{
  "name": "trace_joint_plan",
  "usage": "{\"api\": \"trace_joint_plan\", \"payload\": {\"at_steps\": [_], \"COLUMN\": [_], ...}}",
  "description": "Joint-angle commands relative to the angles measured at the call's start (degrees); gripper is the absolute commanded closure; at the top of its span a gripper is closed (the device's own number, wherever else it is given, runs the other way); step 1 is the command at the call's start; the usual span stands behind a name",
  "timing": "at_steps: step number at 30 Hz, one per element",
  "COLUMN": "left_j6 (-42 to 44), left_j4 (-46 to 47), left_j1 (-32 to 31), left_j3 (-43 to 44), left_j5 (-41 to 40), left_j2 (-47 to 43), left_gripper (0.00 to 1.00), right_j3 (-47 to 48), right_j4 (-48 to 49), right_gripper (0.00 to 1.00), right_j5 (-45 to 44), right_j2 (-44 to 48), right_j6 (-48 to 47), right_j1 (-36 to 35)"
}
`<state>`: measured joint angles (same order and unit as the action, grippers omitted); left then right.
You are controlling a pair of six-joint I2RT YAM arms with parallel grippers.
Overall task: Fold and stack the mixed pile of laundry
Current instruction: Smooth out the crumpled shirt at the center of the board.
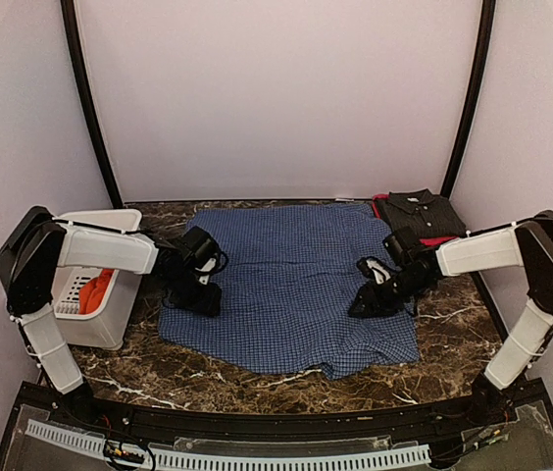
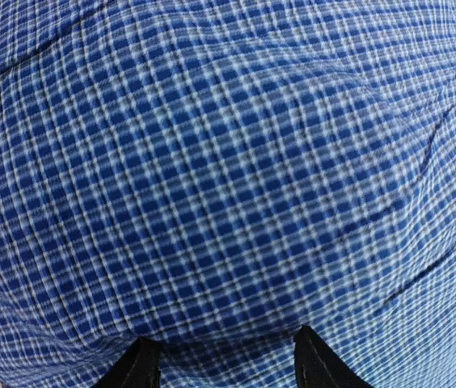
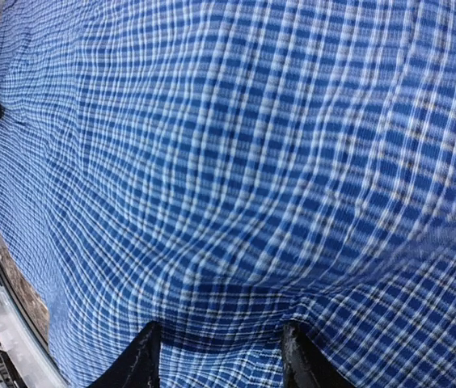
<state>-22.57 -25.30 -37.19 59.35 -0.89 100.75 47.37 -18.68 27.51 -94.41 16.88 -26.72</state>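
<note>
The blue-and-white checked shirt lies spread flat on the middle of the marble table. My left gripper rests on its left edge, jaws open, and its wrist view is filled with the checked cloth, which lies under and between the spread fingertips. My right gripper rests on the shirt's right side, jaws open, with the cloth bulging slightly between its fingertips. An orange-red garment lies inside the white basket.
The white slotted basket stands at the table's left edge beside my left arm. A folded dark collared shirt lies on something red at the back right corner. Bare marble shows along the front edge.
</note>
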Motion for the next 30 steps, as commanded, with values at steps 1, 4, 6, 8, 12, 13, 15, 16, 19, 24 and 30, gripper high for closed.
{"api": "trace_joint_plan", "payload": {"at_steps": [1, 4, 6, 8, 12, 13, 15, 16, 19, 24, 30], "left_j6": [-0.13, 1.13, 2.12, 2.98, 3.36, 2.25, -0.10, -0.94, -4.49, -10.44, -20.96], "left_j4": [0.16, 0.09, -0.69, -2.01, -3.77, -3.02, -0.45, 1.15, 3.41, 1.35, 0.14], "left_j1": [4.94, 7.44, 9.28, 10.87, 11.73, 11.60, 11.41, 11.38, 10.16, 5.80, 0.30], "left_j3": [6.54, 11.03, 15.34, 20.59, 27.36, 25.85, 20.03, 17.52, 5.96, -3.59, -10.03], "left_j5": [0.39, 2.03, 2.70, 2.30, 1.53, 1.99, 3.24, 3.98, 5.02, 4.51, 2.61], "left_j2": [5.46, 10.40, 13.79, 16.67, 15.04, 11.78, 4.64, 2.26, -8.27, -16.00, -20.07], "left_gripper": [0.45, 0.48, 0.49, 0.49, 0.38, 0.36, 0.32, 0.32, 0.31, 0.30, 0.30], "right_j3": [6.46, 10.95, 14.22, 17.93, 22.91, 21.74, 18.60, 16.59, 10.90, 1.50, -9.06], "right_j4": [0.24, -0.77, -1.25, -1.85, -4.65, -4.62, -5.08, -5.57, -8.41, -12.06, -12.40], "right_gripper": [0.52, 0.53, 0.53, 0.54, 0.55, 0.55, 0.54, 0.53, 0.52, 0.50, 0.49], "right_j5": [-4.07, -3.89, -2.62, -2.37, -1.28, -0.89, -0.12, -0.43, -3.47, -6.27, -11.42], "right_j2": [-4.63, -8.91, -12.03, -14.52, -11.17, -7.82, -0.45, 3.25, 12.44, 21.74, 26.43], "right_j6": [-0.36, -1.38, -2.34, -3.75, -5.98, -5.85, -5.23, -5.11, -3.10, 9.78, 18.52], "right_j1": [1.49, 3.98, 6.24, 8.07, 8.25, 7.95, 6.93, 6.04, 2.23, -3.38, -9.70]}}
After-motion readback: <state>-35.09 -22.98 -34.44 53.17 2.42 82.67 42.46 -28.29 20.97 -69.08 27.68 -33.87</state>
